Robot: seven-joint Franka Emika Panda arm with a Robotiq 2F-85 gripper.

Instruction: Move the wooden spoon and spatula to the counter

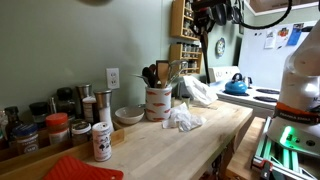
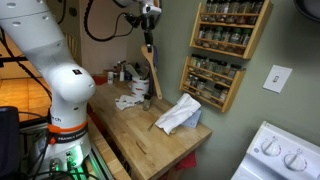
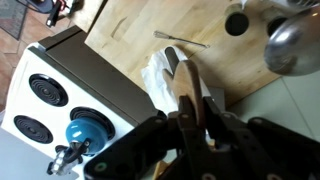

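Note:
My gripper is high above the counter and shut on the head of the wooden spoon, which hangs down above a white cloth. In the wrist view the jaws clamp the brown spoon head over a white cloth. A slim utensil with a dark end, which looks like the spatula, lies flat on the counter beside the cloth; it also shows in an exterior view. The gripper also shows at the top of an exterior view.
The crock holds more utensils. White cloths lie on the counter. Spice jars stand along the wall, with spice racks above. A white stove with a blue kettle adjoins the counter.

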